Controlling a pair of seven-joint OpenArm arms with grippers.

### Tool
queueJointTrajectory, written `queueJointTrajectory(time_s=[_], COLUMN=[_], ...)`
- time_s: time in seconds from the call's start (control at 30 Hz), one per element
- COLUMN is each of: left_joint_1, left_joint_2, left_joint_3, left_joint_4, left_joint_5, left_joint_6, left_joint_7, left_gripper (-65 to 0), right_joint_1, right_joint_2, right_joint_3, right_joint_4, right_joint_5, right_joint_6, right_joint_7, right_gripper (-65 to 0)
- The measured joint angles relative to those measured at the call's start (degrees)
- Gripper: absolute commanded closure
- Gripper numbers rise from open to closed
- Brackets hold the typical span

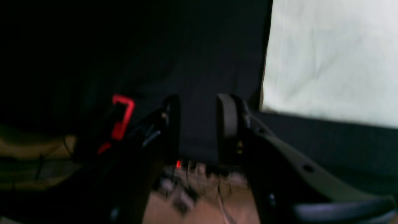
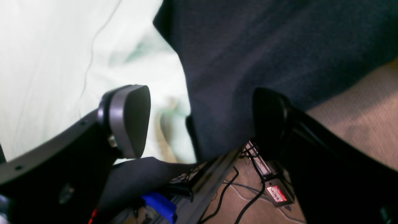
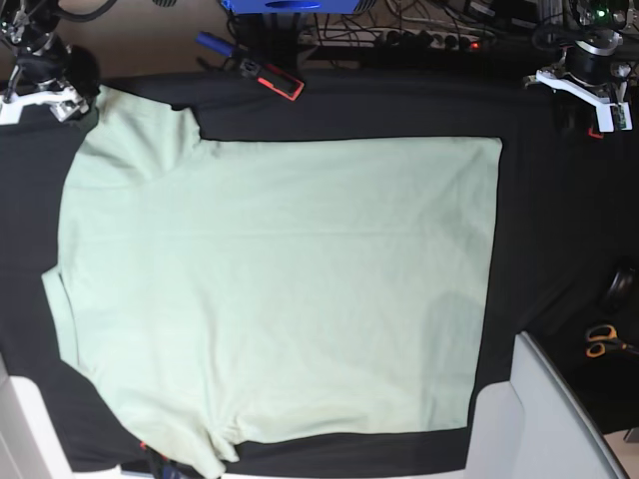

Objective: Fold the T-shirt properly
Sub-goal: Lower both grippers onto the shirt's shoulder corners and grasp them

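The pale mint-green T-shirt (image 3: 280, 279) lies spread flat on the black table covering (image 3: 539, 200), with its sleeves toward the left of the base view and its straight hem toward the right. My left gripper (image 1: 199, 124) hovers open over black cloth, just off a corner of the T-shirt (image 1: 329, 62), with nothing between its fingers. Its arm (image 3: 584, 85) is at the far right corner. My right gripper (image 2: 199, 124) stands wide open over the cloth's edge beside the T-shirt (image 2: 46, 62), empty. That arm (image 3: 40, 90) is at the far left, next to a sleeve.
Orange-handled scissors (image 3: 602, 341) lie on the cloth at the right edge. A white panel (image 3: 544, 419) rises at the near right corner. A red-and-black tool (image 3: 272, 78) and cables sit along the far edge. A power strip (image 2: 275, 191) lies on the floor below.
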Motion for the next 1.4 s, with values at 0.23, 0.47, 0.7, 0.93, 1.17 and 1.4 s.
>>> queueJointTrajectory(time_s=[0.23, 0.47, 0.7, 0.93, 1.17, 1.4], left_joint_1=[-2.3, -3.1, -4.8, -10.3, -12.4, -14.4], left_joint_2=[0.5, 2.4, 3.3, 6.3, 7.5, 9.0], left_joint_3=[0.0, -1.3, -1.1, -1.1, -1.8, -5.6], left_joint_4=[-2.2, -2.1, -2.1, -5.6, -12.6, -16.2], left_joint_5=[-0.2, -0.2, -0.2, -0.4, 0.3, -4.0], left_joint_6=[0.0, 0.2, 0.0, -10.3, -10.2, -10.1], left_joint_7=[3.1, 3.1, 3.2, 2.8, 6.3, 6.3], left_gripper=[-20.3, -22.3, -41.7, -41.8, -41.8, -41.8], right_joint_1=[0.0, 0.0, 0.2, 0.9, 0.9, 1.0], right_joint_2=[0.0, -0.4, 0.0, 1.0, 1.0, 1.9], right_joint_3=[-4.7, -6.5, -6.5, -6.5, -6.5, -6.5], right_joint_4=[-0.3, -0.6, -3.1, -4.7, -4.7, -4.7], right_joint_5=[0.2, 0.0, 0.0, 0.5, 0.5, 0.4], right_joint_6=[4.3, 4.3, 4.3, 4.7, 4.7, 5.1], right_joint_7=[0.3, -0.6, -0.4, -0.2, -0.2, -0.4], right_gripper=[-48.3, -16.8, -0.3, -0.3, -0.3, -0.3])
